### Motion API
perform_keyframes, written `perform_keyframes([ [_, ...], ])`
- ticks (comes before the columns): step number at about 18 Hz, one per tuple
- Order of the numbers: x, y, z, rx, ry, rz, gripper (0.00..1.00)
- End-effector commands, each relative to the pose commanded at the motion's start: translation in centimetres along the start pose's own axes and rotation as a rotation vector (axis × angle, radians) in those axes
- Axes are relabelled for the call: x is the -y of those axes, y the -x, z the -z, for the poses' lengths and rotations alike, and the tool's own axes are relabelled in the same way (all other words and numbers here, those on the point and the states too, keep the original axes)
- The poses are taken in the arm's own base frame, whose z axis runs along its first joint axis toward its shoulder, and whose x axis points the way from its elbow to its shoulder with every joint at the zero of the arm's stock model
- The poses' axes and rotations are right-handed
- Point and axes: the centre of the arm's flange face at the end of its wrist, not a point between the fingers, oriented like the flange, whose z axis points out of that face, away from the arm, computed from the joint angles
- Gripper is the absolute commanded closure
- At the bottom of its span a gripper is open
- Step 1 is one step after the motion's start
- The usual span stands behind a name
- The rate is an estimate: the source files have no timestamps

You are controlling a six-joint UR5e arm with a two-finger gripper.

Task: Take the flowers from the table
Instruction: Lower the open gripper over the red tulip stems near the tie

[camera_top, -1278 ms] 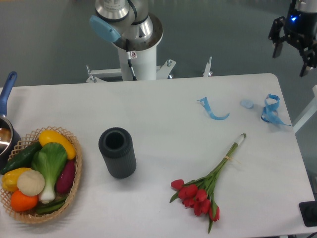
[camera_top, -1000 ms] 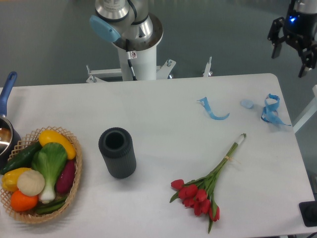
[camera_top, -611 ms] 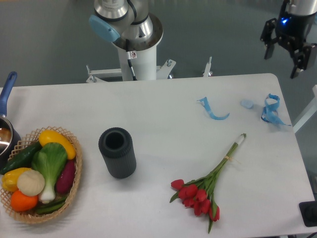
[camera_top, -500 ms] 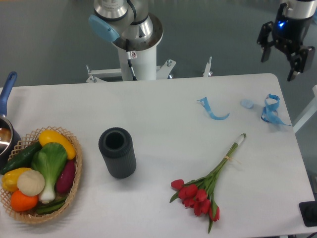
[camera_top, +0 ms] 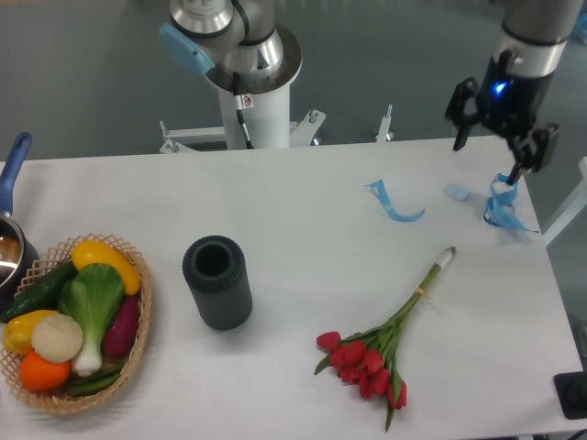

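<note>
The flowers (camera_top: 383, 339), a bunch of red tulips with green stems tied together, lie flat on the white table (camera_top: 303, 211) at the front right. Their red heads point to the front and the pale stem ends point back right. My gripper (camera_top: 489, 151) hangs open in the air over the table's back right corner, well behind the flowers and not touching them. Nothing is between its fingers.
A dark ribbed cylinder (camera_top: 217, 282) stands upright left of the flowers. A wicker basket (camera_top: 138, 353) of vegetables sits at the front left, with a blue-handled pot (camera_top: 11, 197) behind it. Blue ribbon scraps (camera_top: 397, 206) (camera_top: 501, 203) lie under and beside the gripper. The robot base (camera_top: 253, 82) stands behind the table.
The gripper has moved left and down, from beyond the table's right back corner to above the ribbon scraps. The flowers have not moved.
</note>
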Motion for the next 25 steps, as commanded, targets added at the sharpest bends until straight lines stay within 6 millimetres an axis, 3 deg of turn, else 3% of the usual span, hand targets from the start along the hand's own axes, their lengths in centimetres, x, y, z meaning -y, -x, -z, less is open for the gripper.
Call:
perform_keyframes([
  [2,1.6,0.9,-3.0,-0.01,-0.03,0.03,0.0],
  [6,3.1,1.8,-6.5,0.001,-0.054,0.115,0.0],
  [14,2.0,2.6,-13.7,-0.04,-0.052,0.122,0.0],
  [25,0.8,3.2,-20.7,-0.066,-0.049,0.153,0.0],
])
